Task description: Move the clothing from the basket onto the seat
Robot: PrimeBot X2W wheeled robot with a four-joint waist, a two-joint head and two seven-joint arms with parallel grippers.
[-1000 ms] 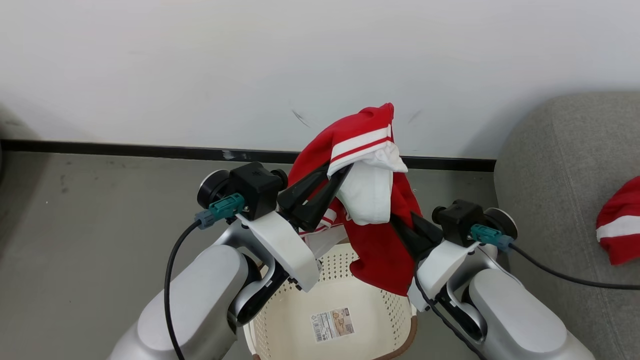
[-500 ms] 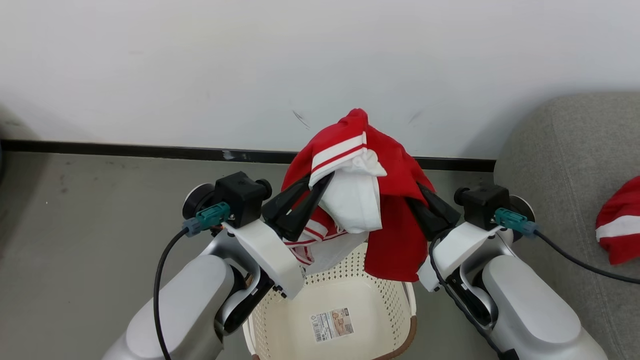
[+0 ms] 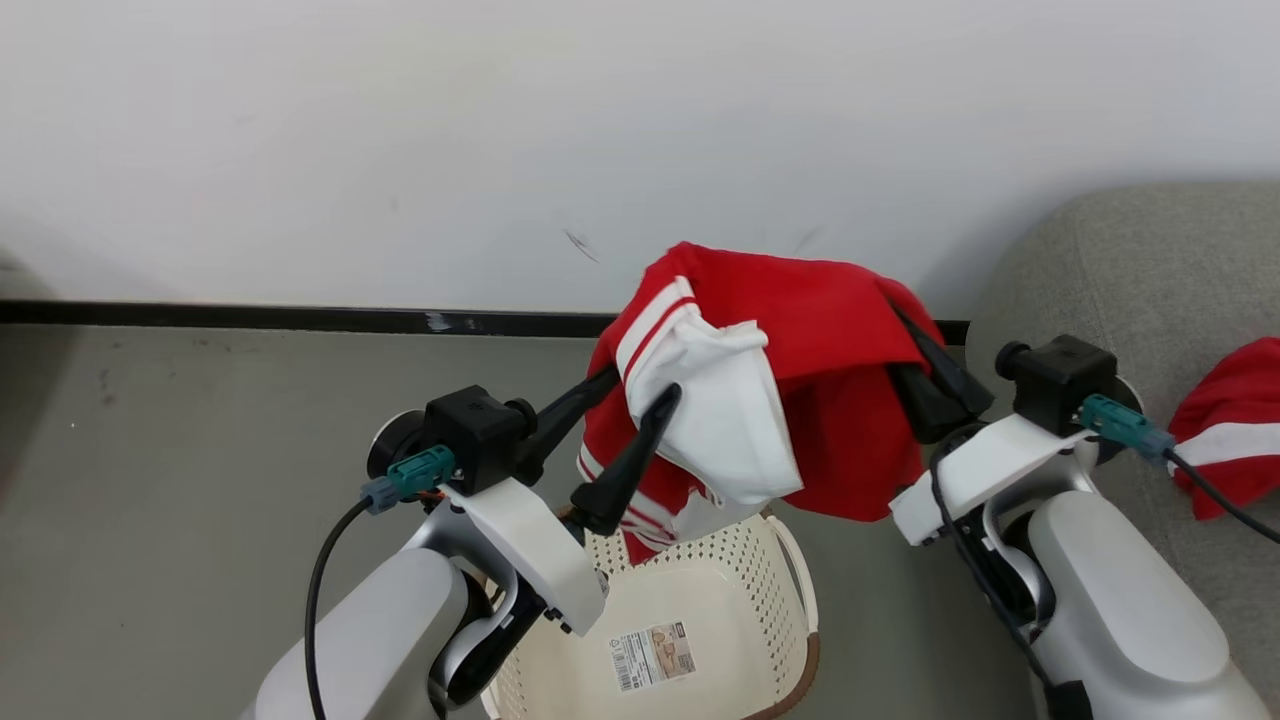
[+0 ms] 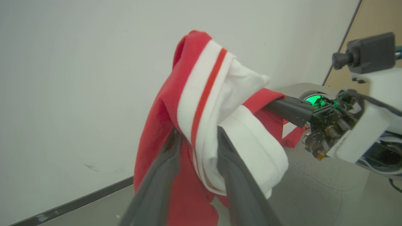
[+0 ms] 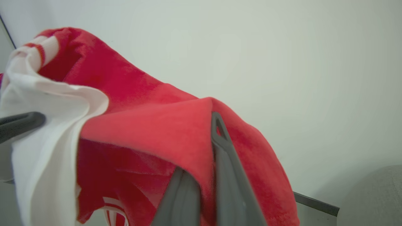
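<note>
– Above the cream-white perforated plastic basket with the brown rim (image 3: 790, 600), a red fabric sports garment with white bands (image 3: 800, 330) is held up in the air, well short of the large grey woven sofa (image 3: 1100, 270) at the right. How is it gripped?

– By the right claw (image 3: 912, 350) alone, it is judged: its dark fingers are pressed together on a fold of red cloth. The fingers of the left claw (image 3: 642, 383) are spread apart, and the white panel (image 3: 730, 420) is merely draped over and between them.

– What could be lost, then?

– The hold. With the weight borne at one pinched fold, the soft cloth could be pulled free during the carry to the right and dropped onto the grey floor (image 3: 200, 450) or back into the basket. The white panel could also be snagged on the parted left fingers, so that the garment is dragged out of the right grip.

– And the low hem?

– It is hung close to the basket's far rim, so the basket could be caught and tipped. A second red-and-white garment (image 3: 1225, 430) is laid on the sofa at the far right and could be knocked off by a careless drop.
</note>
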